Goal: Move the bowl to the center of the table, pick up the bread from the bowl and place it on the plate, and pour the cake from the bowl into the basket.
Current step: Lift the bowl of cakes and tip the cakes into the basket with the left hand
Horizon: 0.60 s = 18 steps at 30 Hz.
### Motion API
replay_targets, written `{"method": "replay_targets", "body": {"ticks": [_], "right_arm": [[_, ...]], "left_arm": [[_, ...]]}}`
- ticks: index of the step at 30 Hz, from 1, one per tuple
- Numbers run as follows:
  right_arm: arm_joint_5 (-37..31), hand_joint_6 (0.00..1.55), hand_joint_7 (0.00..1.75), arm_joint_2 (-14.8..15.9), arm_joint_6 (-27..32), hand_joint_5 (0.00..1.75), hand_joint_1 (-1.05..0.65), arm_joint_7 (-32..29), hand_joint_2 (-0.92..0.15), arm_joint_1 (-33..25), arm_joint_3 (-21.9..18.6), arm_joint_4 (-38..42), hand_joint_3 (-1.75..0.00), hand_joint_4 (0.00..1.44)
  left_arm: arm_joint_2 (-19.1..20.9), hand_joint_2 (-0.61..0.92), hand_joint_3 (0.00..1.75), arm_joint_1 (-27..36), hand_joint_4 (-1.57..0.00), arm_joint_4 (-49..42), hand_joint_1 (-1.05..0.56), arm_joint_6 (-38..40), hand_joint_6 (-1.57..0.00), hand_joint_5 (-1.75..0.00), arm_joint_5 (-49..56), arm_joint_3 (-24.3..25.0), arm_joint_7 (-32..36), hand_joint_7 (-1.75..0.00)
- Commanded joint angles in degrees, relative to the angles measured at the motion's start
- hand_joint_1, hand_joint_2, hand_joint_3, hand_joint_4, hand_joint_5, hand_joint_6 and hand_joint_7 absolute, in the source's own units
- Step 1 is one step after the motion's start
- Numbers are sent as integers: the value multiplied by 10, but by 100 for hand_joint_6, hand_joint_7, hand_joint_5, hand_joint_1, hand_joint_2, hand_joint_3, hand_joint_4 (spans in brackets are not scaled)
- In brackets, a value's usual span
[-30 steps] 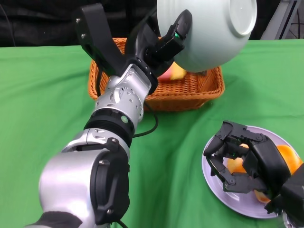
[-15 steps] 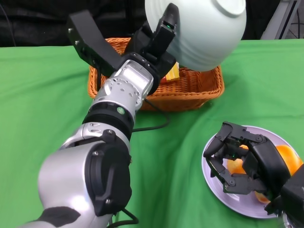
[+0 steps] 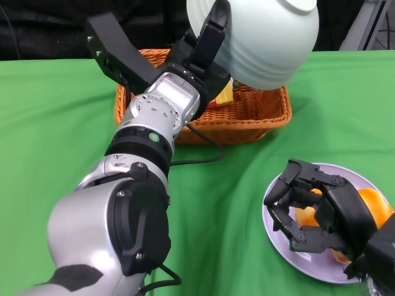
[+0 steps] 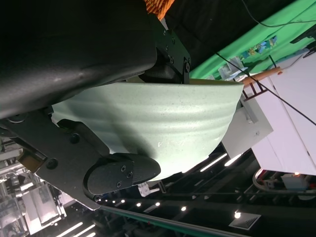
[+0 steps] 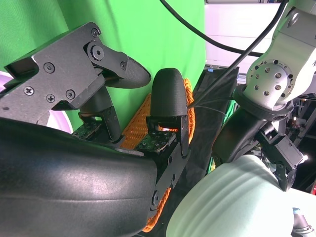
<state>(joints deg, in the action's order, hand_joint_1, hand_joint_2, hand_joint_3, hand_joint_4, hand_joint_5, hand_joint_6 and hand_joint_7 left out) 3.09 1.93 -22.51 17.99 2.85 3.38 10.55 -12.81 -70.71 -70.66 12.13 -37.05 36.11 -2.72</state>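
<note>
Am gripping bowl upturned over basket with left hand; right hand hovering curled over plate.

Bowl: pale green, ribbed, hanging upended above basket. Basket: orange wicker, holding yellow-pink cake. Plate: lavender, carrying orange bread.

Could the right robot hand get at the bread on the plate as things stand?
Probably yes. The right robot hand already hovers over the plate with fingers curled above the bread, and nothing lies between them. The left robot hand is away, tipping the bowl above the basket.
</note>
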Motion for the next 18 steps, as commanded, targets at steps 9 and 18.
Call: {"method": "replay_targets", "body": {"ticks": [9,18], "right_arm": [[5,70,134,6,-8,163,-15,-1,-50,6,-3,7,-98,81],[5,70,135,8,-11,164,-15,2,-51,3,-2,5,-98,80]], "left_arm": [[8,72,96,-8,-82,26,-17,-33,-62,-175,40,-52,-46,-175],[30,53,121,39,-82,74,-15,-148,-71,-175,178,-192,-177,-163]]}}
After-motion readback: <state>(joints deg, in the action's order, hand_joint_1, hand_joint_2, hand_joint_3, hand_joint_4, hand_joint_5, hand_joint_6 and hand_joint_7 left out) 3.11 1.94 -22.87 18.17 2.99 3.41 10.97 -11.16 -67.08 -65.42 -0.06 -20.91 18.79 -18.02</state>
